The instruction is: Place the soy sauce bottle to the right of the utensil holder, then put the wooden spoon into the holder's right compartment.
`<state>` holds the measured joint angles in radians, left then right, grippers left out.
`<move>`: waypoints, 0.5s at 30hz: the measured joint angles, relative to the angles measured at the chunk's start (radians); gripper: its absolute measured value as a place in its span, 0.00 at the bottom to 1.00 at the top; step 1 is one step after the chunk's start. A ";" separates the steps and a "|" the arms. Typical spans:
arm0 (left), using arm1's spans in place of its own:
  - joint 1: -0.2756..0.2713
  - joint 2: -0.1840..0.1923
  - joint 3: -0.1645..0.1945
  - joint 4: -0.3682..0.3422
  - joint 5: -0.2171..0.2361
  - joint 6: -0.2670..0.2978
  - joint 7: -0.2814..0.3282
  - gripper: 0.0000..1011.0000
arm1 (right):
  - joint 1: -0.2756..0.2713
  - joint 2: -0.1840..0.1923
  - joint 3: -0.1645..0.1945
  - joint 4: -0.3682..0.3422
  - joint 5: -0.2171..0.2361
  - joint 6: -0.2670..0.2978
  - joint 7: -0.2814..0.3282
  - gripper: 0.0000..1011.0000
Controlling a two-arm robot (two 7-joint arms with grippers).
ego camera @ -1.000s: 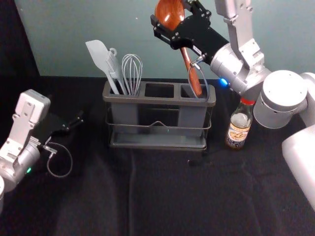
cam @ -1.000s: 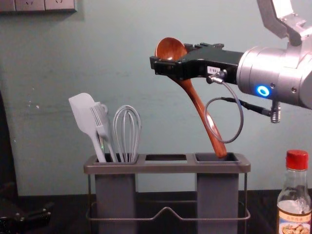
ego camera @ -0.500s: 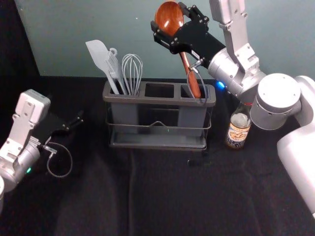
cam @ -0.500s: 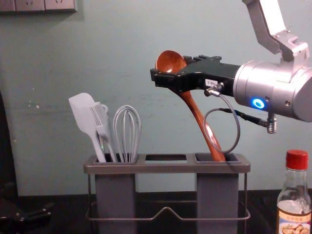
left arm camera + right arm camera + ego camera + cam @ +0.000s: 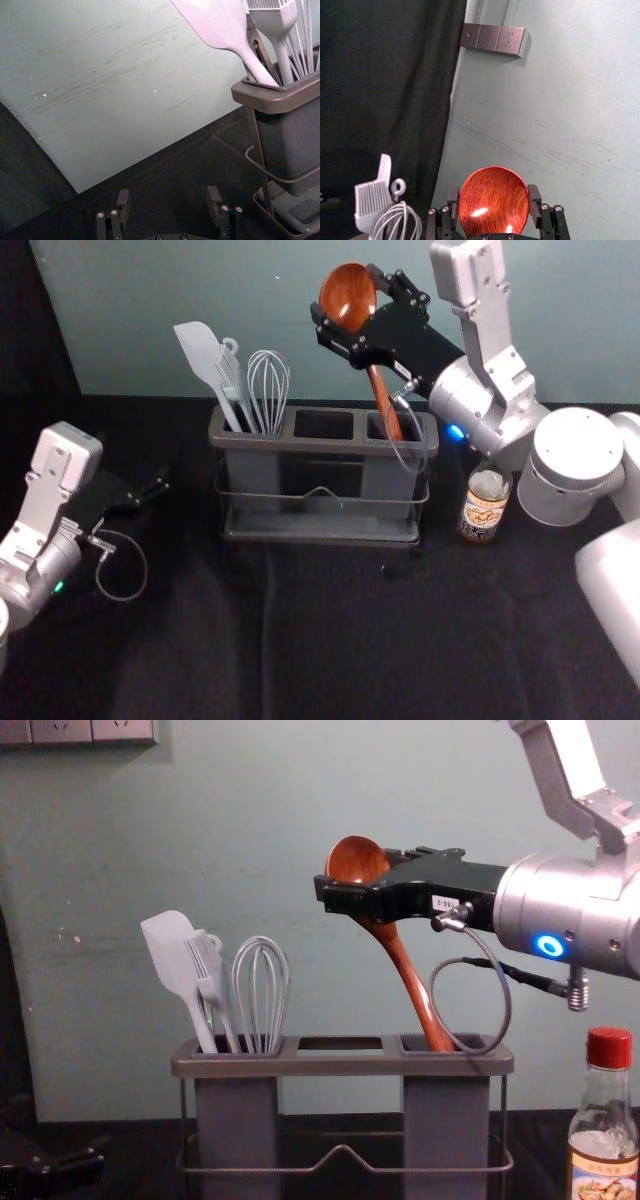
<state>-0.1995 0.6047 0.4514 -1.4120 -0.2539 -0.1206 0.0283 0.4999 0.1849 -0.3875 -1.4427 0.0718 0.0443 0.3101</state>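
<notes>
Right arm [image 5: 575, 455] seen bent, reached in from the right side of the head view; right gripper [image 5: 346, 297] held high, pointed inward, near level in chest view, fingers [image 5: 535, 197] set apart in a grip. Blue light [image 5: 455, 432] lit at its wrist. Left arm [image 5: 48, 480] parked at left edge, left gripper [image 5: 161, 483] held low, fingers [image 5: 123, 201] spread

The lower tip of the wooden spoon [image 5: 412, 978] is hidden within the right compartment [image 5: 445, 1130] of the utensil holder [image 5: 343, 1066], and the right hand [image 5: 345, 292] above the holder covers part of the spoon's bowl. Right of the holder, the chest view's lower edge cuts off the soy sauce bottle [image 5: 603, 1115], while the right arm [image 5: 480, 405] hides its cap [image 5: 609, 1048] in the head view.
</notes>
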 joint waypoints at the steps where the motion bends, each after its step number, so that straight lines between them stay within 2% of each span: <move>1: 0.000 0.000 0.000 0.000 0.000 0.000 0.000 0.99 | -0.005 0.002 0.001 -0.008 0.000 0.005 -0.001 0.83; 8: 0.000 0.000 0.000 0.000 0.000 0.000 0.000 0.99 | -0.062 0.032 0.017 -0.102 0.012 0.049 -0.002 0.83; 11: 0.000 0.000 0.000 0.000 0.000 0.000 0.000 0.99 | -0.080 0.045 0.024 -0.126 0.020 0.051 0.001 0.83; 15: 0.000 0.000 0.000 0.000 0.000 0.000 0.000 0.99 | -0.108 0.072 0.041 -0.173 0.058 0.078 0.030 0.83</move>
<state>-0.1995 0.6047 0.4514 -1.4120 -0.2539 -0.1205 0.0283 0.3919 0.2572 -0.3461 -1.6153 0.1296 0.1218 0.3400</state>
